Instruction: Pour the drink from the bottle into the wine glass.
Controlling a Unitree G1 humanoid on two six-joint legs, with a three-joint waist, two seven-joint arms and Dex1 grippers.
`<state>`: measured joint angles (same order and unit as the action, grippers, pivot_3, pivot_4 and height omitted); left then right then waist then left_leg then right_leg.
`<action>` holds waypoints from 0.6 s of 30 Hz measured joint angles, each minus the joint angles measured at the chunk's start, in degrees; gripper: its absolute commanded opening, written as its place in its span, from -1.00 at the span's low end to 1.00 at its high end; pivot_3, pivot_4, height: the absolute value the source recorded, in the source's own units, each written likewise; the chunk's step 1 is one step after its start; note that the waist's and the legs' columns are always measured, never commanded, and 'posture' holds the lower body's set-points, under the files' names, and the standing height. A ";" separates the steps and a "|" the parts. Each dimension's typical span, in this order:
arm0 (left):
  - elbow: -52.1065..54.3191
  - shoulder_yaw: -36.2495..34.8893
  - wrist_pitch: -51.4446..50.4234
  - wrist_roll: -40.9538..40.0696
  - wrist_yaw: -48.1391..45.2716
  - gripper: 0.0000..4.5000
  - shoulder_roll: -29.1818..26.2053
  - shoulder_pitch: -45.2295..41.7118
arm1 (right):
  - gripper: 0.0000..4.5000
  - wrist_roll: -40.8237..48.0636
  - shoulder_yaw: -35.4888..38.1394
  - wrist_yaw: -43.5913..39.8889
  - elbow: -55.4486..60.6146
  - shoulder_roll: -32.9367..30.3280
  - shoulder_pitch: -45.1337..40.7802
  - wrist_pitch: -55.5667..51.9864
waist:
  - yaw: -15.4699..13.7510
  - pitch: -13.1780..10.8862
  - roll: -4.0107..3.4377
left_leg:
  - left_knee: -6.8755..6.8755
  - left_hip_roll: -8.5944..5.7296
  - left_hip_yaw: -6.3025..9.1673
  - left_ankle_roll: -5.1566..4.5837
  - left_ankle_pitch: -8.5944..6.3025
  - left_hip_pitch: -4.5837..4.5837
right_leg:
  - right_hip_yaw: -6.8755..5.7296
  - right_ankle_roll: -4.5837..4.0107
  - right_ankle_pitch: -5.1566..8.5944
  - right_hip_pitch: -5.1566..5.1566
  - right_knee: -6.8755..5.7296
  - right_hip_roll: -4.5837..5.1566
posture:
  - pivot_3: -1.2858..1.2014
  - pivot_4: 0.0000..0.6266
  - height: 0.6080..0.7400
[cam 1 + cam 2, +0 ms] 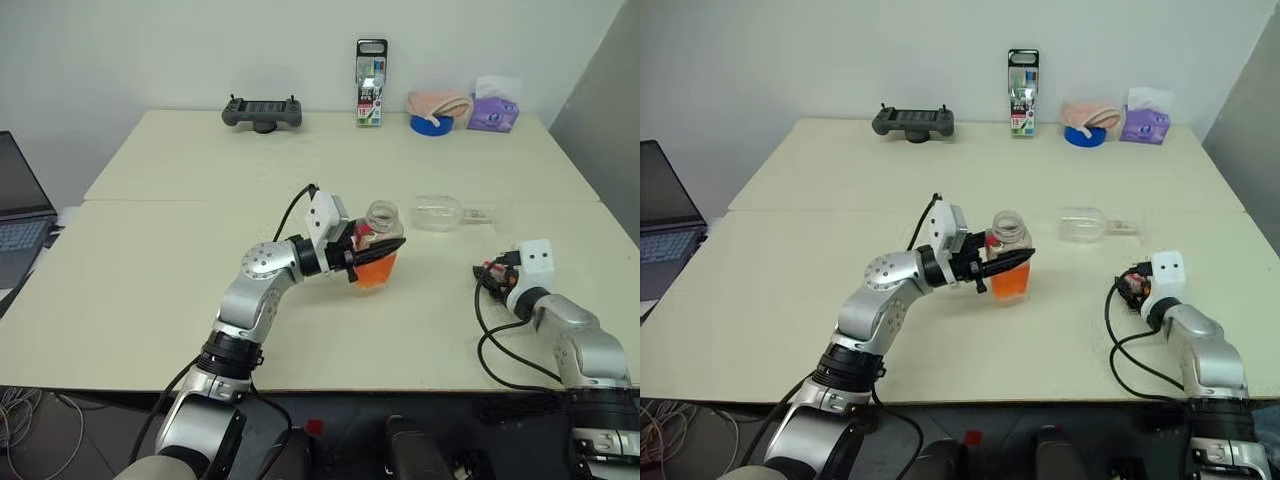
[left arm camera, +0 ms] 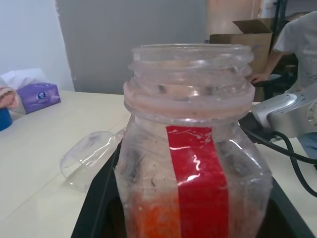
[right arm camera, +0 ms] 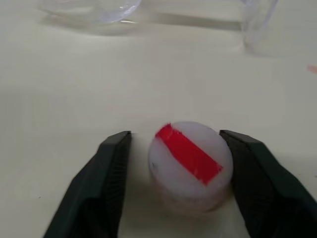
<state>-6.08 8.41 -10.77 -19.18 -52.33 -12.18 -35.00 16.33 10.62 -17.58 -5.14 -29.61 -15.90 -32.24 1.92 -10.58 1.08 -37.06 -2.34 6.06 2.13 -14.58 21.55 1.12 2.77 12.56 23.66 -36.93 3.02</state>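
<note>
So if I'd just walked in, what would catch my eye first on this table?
Probably the uncapped bottle, its bottom holding bright orange drink, gripped by the left gripper mid-table. Just beyond it, the wine glass lies on its side. At the table's right, the bottle's cap, white with a red stripe, sits on the table between the right gripper's open fingers.

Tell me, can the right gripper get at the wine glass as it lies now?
Probably yes. The wine glass lies on its side on the table, apart from the other things, just beyond the right gripper, whose jaws stand open. Only the cap sits between its fingers, and it looks released.
</note>
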 measured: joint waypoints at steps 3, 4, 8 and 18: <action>-0.94 -0.27 0.14 0.07 0.39 -0.25 0.05 -0.17 | 1.00 -0.72 -0.14 -0.98 0.09 -1.84 -0.09 -0.75 | -0.06 0.00 0.00 | 0.00 -0.01 0.03 0.00 0.00 0.00 | -0.01 0.00 0.00 0.00 -0.01 0.01 | 0.03 -0.52 1.00; -1.24 -0.34 0.19 0.07 0.40 -0.25 0.02 -0.21 | 1.00 -1.22 -0.56 -1.63 0.38 -2.65 -0.04 -0.86 | -0.07 0.00 0.00 | 0.00 -0.01 0.05 0.00 0.00 0.01 | -0.04 0.00 0.00 0.00 -0.01 0.01 | 0.03 -0.52 1.00; -1.74 -0.86 0.19 0.04 0.48 -0.25 -0.04 -0.67 | 1.00 -4.36 -2.98 -5.09 2.40 -8.39 0.77 -0.75 | -0.19 0.00 0.00 | -0.01 -0.05 0.07 0.00 0.00 0.05 | -0.05 0.02 0.01 0.00 0.01 0.03 | 0.03 -0.52 1.00; -5.24 -8.63 2.72 0.53 8.20 -0.25 -3.54 -0.68 | 1.00 10.67 -11.09 -25.61 30.47 -12.41 -7.90 -7.25 | 0.32 -0.04 0.03 | 0.01 0.11 0.28 0.00 0.00 0.05 | -0.23 0.04 0.02 0.03 -0.02 -0.10 | 0.03 -0.52 1.00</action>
<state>-11.32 -0.21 -8.06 -18.65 -44.13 -15.72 -35.68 27.00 -0.47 -43.19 25.33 -42.01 -23.80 -39.49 2.24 -10.62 1.11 -37.05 -2.23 6.34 2.13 -14.58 21.60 0.89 2.81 12.58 23.69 -36.95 2.92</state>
